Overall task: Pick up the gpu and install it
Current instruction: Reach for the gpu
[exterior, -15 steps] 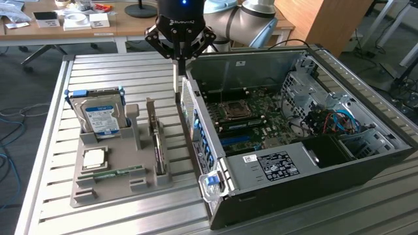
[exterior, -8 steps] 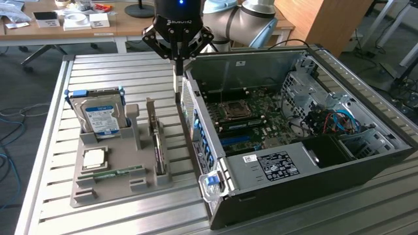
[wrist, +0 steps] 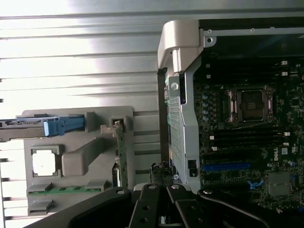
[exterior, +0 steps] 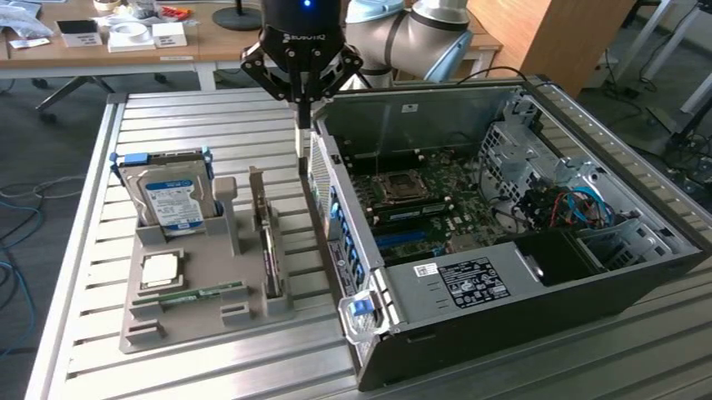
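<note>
The gripper (exterior: 303, 117) hangs above the back edge of the open computer case (exterior: 623, 279), and its fingers are pressed together to a narrow point with nothing between them. The gpu (exterior: 267, 246) is not picked up yet: it stands on its long edge in a slot of the grey holder (exterior: 183, 331) on the slatted table (exterior: 78, 350), just beside the case on the exterior view's left. In the same holder stand the hard drive (exterior: 167, 198), a processor (exterior: 159, 268) and a memory stick (exterior: 192, 293).

Case wall (exterior: 333, 200) stands close beside the upright gpu (exterior: 270, 258).
</note>
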You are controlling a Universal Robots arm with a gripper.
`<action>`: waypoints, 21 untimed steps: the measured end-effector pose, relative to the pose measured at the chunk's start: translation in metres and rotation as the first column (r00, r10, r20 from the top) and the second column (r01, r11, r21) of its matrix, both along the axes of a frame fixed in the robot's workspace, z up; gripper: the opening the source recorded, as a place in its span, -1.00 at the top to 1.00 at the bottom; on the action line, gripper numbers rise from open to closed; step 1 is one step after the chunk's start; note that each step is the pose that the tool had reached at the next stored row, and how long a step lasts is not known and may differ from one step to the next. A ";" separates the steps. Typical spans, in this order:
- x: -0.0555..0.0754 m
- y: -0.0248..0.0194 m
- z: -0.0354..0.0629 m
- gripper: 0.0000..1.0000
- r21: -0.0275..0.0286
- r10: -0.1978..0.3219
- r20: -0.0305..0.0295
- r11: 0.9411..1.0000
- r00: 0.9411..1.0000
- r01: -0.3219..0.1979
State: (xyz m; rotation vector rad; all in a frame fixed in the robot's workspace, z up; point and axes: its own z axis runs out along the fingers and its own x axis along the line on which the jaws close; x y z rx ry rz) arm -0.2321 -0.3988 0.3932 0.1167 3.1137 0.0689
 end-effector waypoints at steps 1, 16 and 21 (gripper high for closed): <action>0.000 0.0000 0.0000 0.79 0.000 0.000 0.000 1.000 1.000 0.000; -0.019 0.0000 0.0000 0.79 0.000 0.000 0.000 1.000 1.000 0.000; -0.027 0.0000 0.0000 0.79 0.000 0.000 0.000 1.000 1.000 0.000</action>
